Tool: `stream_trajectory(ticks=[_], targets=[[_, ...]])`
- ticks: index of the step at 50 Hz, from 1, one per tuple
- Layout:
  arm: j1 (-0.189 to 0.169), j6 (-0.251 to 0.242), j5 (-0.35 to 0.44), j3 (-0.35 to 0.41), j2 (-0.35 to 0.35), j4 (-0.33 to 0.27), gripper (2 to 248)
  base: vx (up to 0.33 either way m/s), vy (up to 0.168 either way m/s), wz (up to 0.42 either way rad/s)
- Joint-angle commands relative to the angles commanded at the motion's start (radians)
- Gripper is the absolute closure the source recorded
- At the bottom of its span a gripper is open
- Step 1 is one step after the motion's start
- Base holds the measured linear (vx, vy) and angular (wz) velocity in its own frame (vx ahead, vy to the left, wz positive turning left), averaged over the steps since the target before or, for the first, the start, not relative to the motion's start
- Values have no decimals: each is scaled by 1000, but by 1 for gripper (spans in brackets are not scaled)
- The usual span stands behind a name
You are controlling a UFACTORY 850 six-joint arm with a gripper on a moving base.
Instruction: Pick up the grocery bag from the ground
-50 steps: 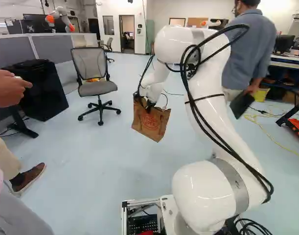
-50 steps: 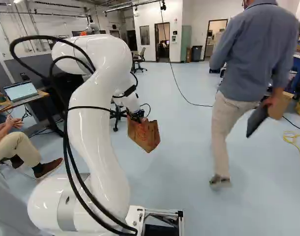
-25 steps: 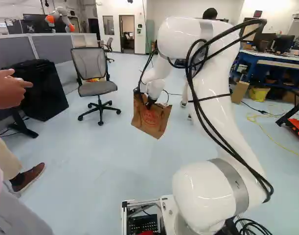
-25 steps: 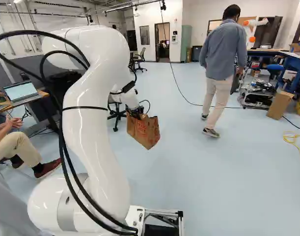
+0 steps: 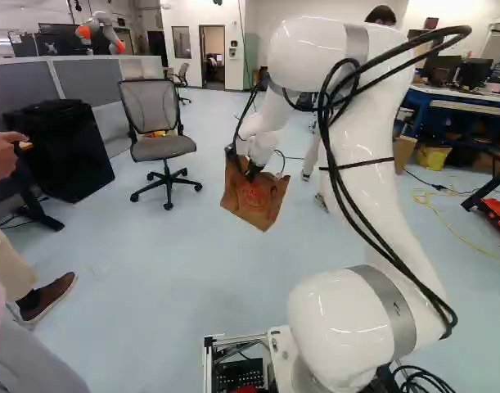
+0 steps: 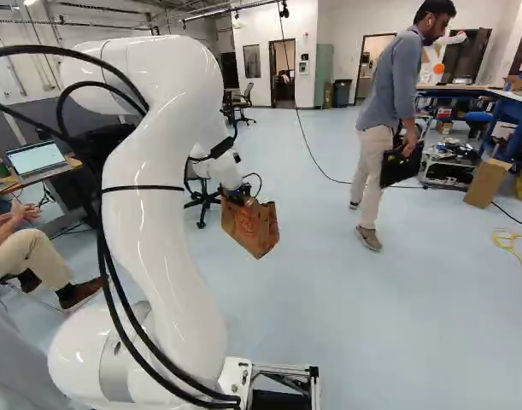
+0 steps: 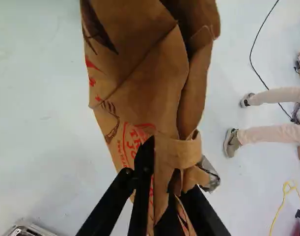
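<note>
Elbow (image 5: pixel 311 56) raised, fingers (image 5: pixel 247 168) gripping paper bag (image 5: pixel 254 201)

Pale blue floor (image 5: pixel 176 278); grey mesh chair (image 5: pixel 158 115); low grey partition (image 5: pixel 78 80).

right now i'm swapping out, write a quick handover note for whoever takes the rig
End effector: shut on the upper part of the brown paper bag.
Bag: hanging tilted from the end effector, ahead of the base, off the floor.
Done: gripped and lifted.
Left: the pick-up looks complete; the task names no place to set it down, so probably just hold until told.
</note>
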Motion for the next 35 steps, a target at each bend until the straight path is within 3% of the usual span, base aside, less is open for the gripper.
stream_trajectory(ticks=[35], targets=[[-19,171,173,229,198,-47,228,0,0,0]])
